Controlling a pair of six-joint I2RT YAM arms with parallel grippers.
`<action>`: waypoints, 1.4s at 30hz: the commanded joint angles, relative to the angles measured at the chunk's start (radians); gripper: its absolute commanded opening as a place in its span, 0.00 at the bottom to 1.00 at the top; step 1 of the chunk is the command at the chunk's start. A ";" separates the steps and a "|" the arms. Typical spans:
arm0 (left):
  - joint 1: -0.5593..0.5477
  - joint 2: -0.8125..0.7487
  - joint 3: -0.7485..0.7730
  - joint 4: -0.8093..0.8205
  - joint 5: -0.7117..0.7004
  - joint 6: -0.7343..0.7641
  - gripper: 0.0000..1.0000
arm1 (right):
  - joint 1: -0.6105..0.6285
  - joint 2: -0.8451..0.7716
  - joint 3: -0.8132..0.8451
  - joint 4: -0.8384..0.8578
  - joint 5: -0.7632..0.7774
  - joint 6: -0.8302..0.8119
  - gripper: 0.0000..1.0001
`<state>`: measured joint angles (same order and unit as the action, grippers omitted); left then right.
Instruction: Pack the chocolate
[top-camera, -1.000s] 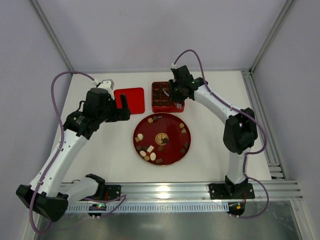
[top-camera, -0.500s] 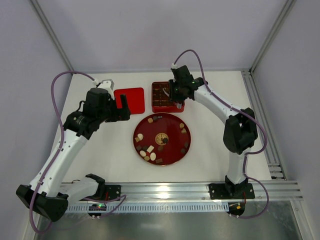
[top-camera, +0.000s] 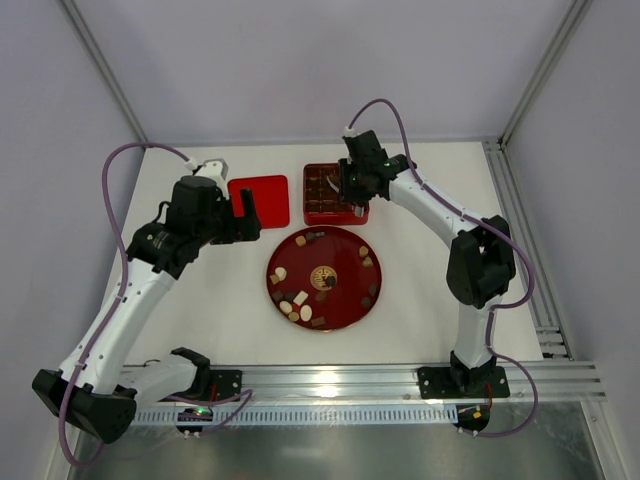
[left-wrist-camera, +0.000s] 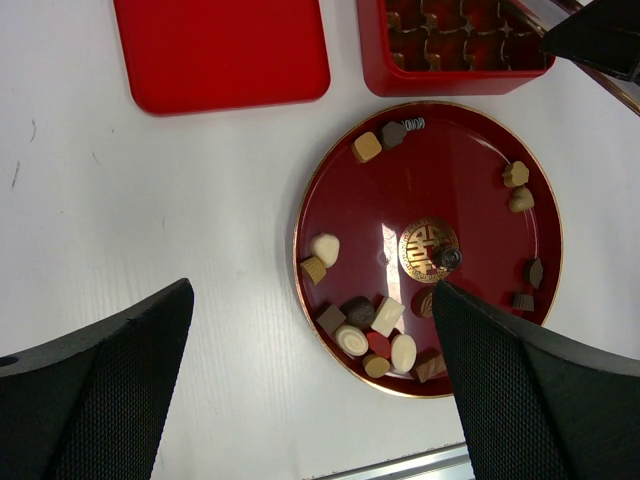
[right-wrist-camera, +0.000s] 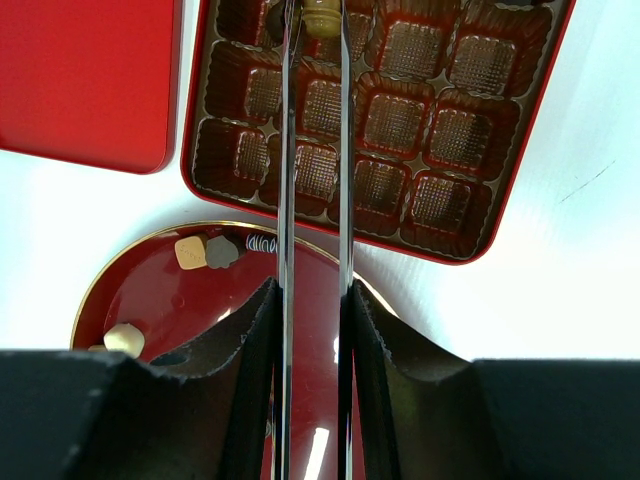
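Note:
Several chocolate pieces (top-camera: 300, 305), dark, light brown and cream, lie on the round red plate (top-camera: 345, 300); they also show in the left wrist view (left-wrist-camera: 375, 335). My right gripper (top-camera: 350, 188) is shut on metal tweezers (right-wrist-camera: 285, 150). The tweezer tips pinch a light brown chocolate (right-wrist-camera: 320, 15) over a far cell of the red box (right-wrist-camera: 470, 215), whose moulded cells look mostly empty. My right gripper (right-wrist-camera: 312, 300) shows the plate (right-wrist-camera: 130, 290) below it. My left gripper (top-camera: 245, 215) is open and empty, above the table left of the plate (left-wrist-camera: 310, 400).
The flat red lid (top-camera: 258, 200) lies left of the box (top-camera: 310, 212); it also shows in the left wrist view (left-wrist-camera: 220, 50). A gold emblem (top-camera: 322, 277) marks the plate's centre. An aluminium rail (top-camera: 330, 380) runs along the near edge.
My right gripper with the tweezers has stayed in place over the box. The left arm has not moved.

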<state>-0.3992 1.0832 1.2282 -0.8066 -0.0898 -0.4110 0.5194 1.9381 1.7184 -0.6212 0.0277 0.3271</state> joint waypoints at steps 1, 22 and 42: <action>-0.001 -0.006 0.022 0.001 -0.005 0.005 1.00 | -0.004 0.002 0.001 0.020 0.011 -0.011 0.35; -0.001 0.001 0.027 0.004 -0.002 0.003 1.00 | -0.005 0.001 0.039 0.008 0.009 -0.016 0.40; -0.001 -0.006 0.011 0.027 0.032 -0.009 1.00 | -0.403 -0.242 -0.264 0.086 -0.058 -0.013 0.41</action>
<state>-0.3992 1.0840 1.2282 -0.8051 -0.0772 -0.4149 0.1478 1.7061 1.5124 -0.5968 -0.0166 0.3172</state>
